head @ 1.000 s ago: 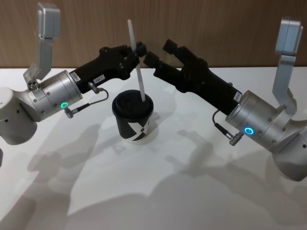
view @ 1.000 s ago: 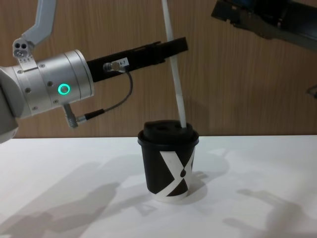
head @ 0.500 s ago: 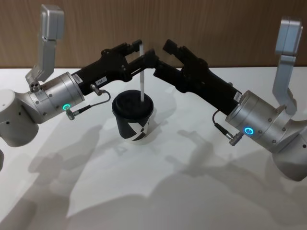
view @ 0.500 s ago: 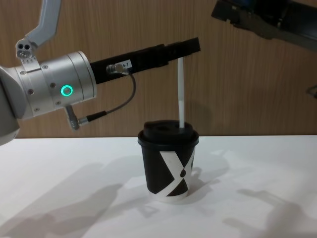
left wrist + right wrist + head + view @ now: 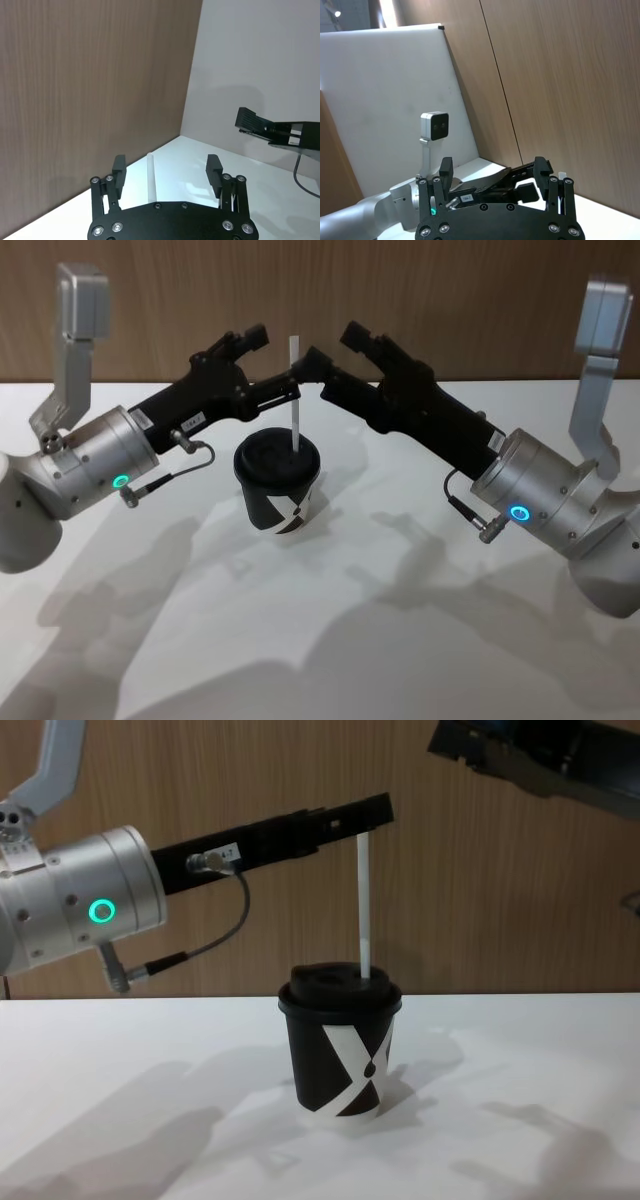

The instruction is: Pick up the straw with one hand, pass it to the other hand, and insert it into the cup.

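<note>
your left gripper (image 5: 272, 365) hangs above the small black paper cup with the white x mark and domed black lid (image 5: 278, 483), fingers spread and holding nothing; the left wrist view shows the thin white drinking straw (image 5: 151, 177) standing free in the gap between them, touching neither. from the chest view you see the straw upright, its lower end down through the lid and its top level with the fingertips. your right gripper (image 5: 330, 358) hovers just beside, past the straw's top, also spread wide and empty. the cup sits on the white table (image 5: 400, 640) in front of a wood-panelled wall (image 5: 450, 290)
</note>
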Controlling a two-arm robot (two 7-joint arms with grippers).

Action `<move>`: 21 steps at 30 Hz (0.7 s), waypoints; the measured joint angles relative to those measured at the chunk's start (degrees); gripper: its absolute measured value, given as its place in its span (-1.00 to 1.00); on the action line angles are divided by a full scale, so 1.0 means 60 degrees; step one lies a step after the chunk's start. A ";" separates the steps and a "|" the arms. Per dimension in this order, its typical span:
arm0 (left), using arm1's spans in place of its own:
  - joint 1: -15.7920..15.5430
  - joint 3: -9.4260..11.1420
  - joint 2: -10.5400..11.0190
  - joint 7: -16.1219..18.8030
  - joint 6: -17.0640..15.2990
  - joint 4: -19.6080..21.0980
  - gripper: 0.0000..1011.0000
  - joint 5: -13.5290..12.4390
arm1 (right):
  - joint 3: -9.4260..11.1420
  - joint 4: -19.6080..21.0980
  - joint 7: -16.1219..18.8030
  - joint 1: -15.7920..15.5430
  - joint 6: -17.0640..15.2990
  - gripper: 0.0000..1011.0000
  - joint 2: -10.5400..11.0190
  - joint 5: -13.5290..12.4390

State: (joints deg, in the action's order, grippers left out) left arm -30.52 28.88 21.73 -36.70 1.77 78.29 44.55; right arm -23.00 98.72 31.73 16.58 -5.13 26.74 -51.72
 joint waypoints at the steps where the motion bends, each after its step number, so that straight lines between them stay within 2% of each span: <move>1: 0.0062 -0.0024 0.0026 0.0046 0.0001 0.0074 0.98 -0.0004 | -0.0006 0.0014 -0.0023 0.0000 0.0023 0.98 0.0015 0.0029; 12: 0.1097 -0.0405 0.0432 0.0779 0.0075 0.1163 0.98 -0.0098 | 0.0002 0.0241 -0.0345 -0.0136 0.0192 0.98 0.0279 0.0324; 21: 0.1687 -0.0588 0.0561 0.1074 0.0157 0.1674 0.98 -0.0113 | 0.0092 0.0462 -0.0575 -0.0429 0.0256 0.98 0.0638 0.0448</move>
State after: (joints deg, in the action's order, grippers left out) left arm -20.40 25.35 25.09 -30.26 2.71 88.33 43.88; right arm -22.45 101.49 28.27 14.01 -3.59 30.56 -49.03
